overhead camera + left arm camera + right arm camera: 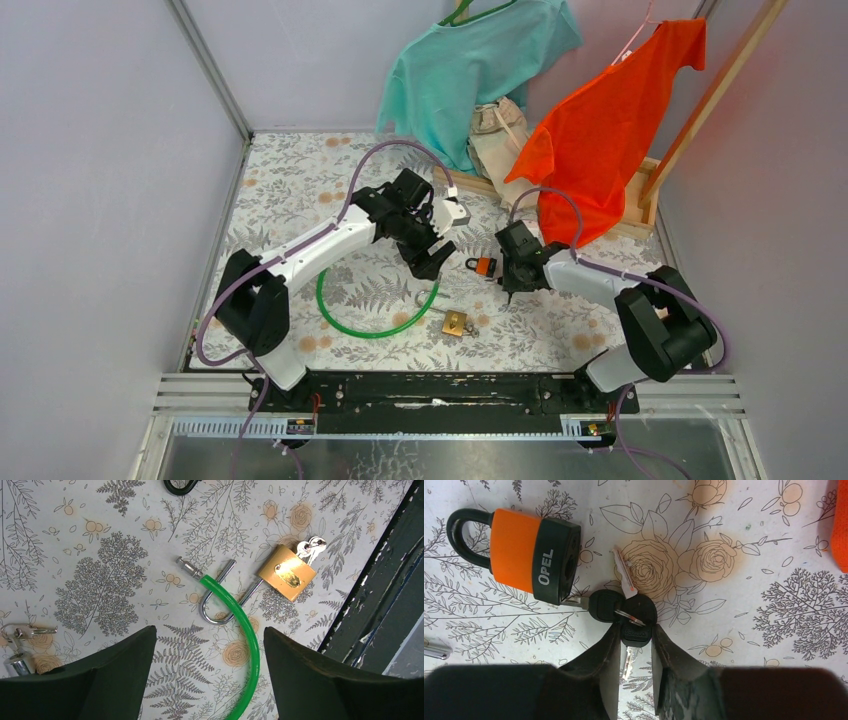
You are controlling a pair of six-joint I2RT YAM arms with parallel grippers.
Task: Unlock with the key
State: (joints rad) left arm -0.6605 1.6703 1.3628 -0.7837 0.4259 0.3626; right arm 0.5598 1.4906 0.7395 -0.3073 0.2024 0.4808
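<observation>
From above, the left claw point(432, 262) hangs spread wide over the flowered table point(290, 190), gripping nothing. The orange padlock point(484, 266) lies flat between it and the right claw point(505, 280), which is just beside the lock. A brass padlock point(455, 322) lies nearer the arm bases, at the green cable point(345, 322) loop.

The left wrist camera shows both fingers point(115, 680) far apart with only tabletop and the green cable between them. Beyond them the brass padlock point(287, 572) lies with its shackle swung open and a bunch of keys point(311, 547) at its body. The green cable point(245, 630) lies across the shackle.

In the right wrist view, the right claw point(636, 630) is nipped in close on a black-headed key point(636, 634), one finger point(606, 650) against each side of its head. That key shares a ring with two others. One of them, also black-headed point(603, 606), reaches with its blade to the lower corner of the orange padlock point(531, 555); I cannot tell whether it is in the keyway. The lock lies on its side, its black shackle closed and its base toward the keys.
</observation>
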